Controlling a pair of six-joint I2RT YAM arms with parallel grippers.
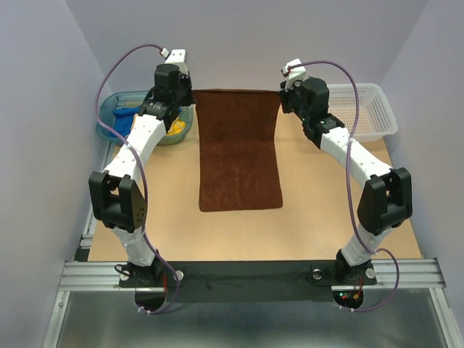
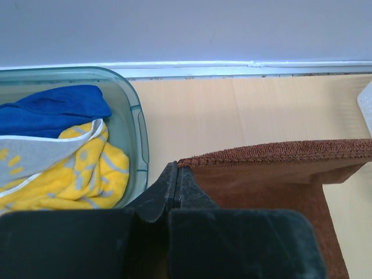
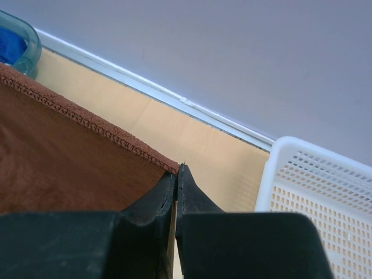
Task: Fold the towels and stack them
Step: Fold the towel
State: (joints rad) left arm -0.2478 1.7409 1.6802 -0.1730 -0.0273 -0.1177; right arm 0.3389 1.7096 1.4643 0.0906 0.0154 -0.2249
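Nearest, on the bare worktop (image 1: pixel 312 217): near hem of the rust-brown towel (image 1: pixel 239 152), flat, with the cloth running lengthwise towards the far wall between the two arms. Farther along, raised off the surface at its far edge, hanging from both far corners.

Left claw (image 2: pixel 176 171) pressed together, pinching the far-left corner. Right claw (image 3: pixel 178 173) likewise pressed together, pinching the far-right corner. Only the very tip of the cloth caught in each. Judged to be the start of the first fold: carrying the far edge over towards the near hem.

Plenty to go wrong from here:
- Thin bites, so liable to slip from one claw under the drag of the cloth and leave the fold lopsided.
- Risks skewing the edges or bunching the middle if carried unevenly.
- Risks dragging the whole towel nearward, rather than folding it, if pulled low.

Far left, just beside the pinched corner: teal tub (image 2: pixel 141 145) holding the yellow towel (image 2: pixel 87 174) and the blue towel (image 2: pixel 52 110), both crumpled, not yet folded. Far right: white basket (image 3: pixel 314 192), near the right claw. Risks knocking either container with a wide swing.
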